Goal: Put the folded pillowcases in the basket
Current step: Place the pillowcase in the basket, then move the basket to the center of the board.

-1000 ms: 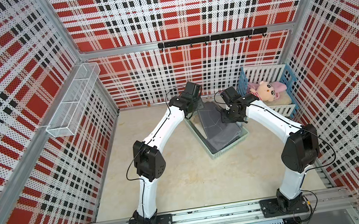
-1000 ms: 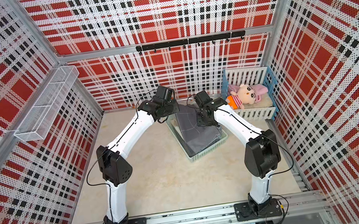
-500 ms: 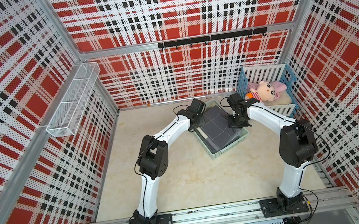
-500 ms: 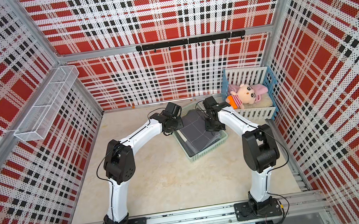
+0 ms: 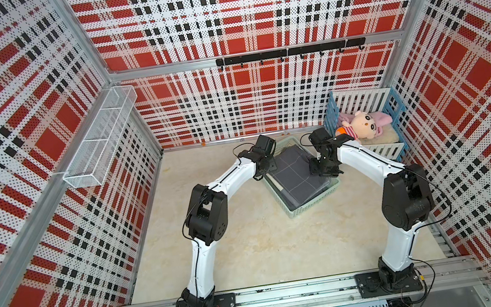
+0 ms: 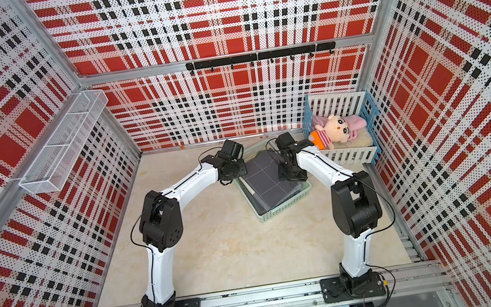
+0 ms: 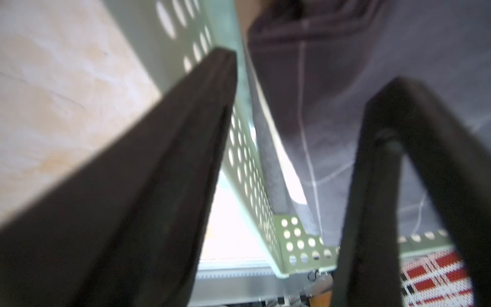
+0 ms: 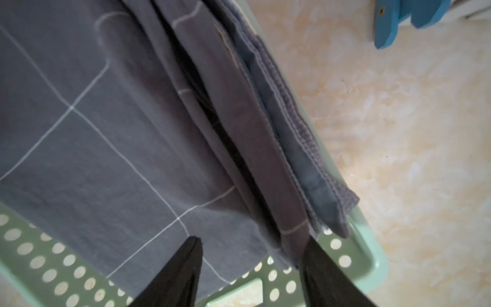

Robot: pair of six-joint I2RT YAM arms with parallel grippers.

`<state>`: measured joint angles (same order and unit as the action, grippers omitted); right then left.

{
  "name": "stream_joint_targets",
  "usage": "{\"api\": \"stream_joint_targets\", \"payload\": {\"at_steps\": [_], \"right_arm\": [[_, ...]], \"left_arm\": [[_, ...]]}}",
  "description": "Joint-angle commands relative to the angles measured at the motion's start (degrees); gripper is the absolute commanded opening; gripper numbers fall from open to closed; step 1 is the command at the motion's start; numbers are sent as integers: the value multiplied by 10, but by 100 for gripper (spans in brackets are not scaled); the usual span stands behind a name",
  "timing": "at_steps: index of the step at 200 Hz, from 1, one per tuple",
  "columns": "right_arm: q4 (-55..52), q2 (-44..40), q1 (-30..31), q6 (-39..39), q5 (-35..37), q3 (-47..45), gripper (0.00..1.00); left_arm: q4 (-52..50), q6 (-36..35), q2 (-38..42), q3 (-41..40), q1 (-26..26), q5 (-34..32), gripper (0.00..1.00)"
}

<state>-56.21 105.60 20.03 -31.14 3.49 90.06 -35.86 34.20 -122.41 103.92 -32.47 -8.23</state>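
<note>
The folded pillowcase (image 5: 297, 173) (image 6: 268, 177), dark grey with thin white grid lines, lies flat inside the pale mint-green basket (image 5: 310, 207) (image 6: 278, 211) on the floor. My left gripper (image 5: 265, 172) (image 6: 231, 175) hangs at the basket's left far edge, open. In the left wrist view the left gripper (image 7: 310, 69) straddles the basket wall (image 7: 292, 239) and the pillowcase's (image 7: 332, 106) edge. At the basket's right side my right gripper (image 5: 325, 171) (image 6: 291, 175) is open. In the right wrist view the right gripper (image 8: 252, 242) stands astride the pillowcase's (image 8: 106, 133) layered edge above the basket rim (image 8: 39, 260).
A blue-and-white toy crib (image 5: 396, 113) with a plush doll (image 5: 361, 126) stands just right of the basket, close to the right arm. A white wire shelf (image 5: 102, 141) hangs on the left wall. A black hook rail (image 5: 288, 53) runs along the back wall.
A second ago both grippers held the pillowcase draped above the basket. They lowered it flat into the basket, and both jaws have opened off the cloth.
</note>
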Motion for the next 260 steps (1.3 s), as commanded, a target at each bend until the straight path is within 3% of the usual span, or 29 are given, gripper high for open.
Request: {"api": "stream_joint_targets", "payload": {"at_steps": [1, 37, 80, 145, 219, 260], "right_arm": [[-30, -38, 9, -2, 27, 28, 69], [-31, -60, 11, -2, 64, 19, 77], [-19, -66, 11, -22, 73, 7, 78], [-15, -76, 11, -24, 74, -2, 78], [-8, -72, 11, -24, 63, -5, 78], [-7, -65, 11, -22, 57, -1, 78]], "left_arm": [[-4, -32, 60, -18, -3, -9, 55], [-35, -30, 92, -71, -9, -7, 59], [-59, -24, 80, -94, -62, -6, 59], [-114, -13, 67, -102, -67, -20, 37], [-136, -4, 118, -96, -75, -25, 51], [-131, -8, 68, -91, -81, -3, 50]]}}
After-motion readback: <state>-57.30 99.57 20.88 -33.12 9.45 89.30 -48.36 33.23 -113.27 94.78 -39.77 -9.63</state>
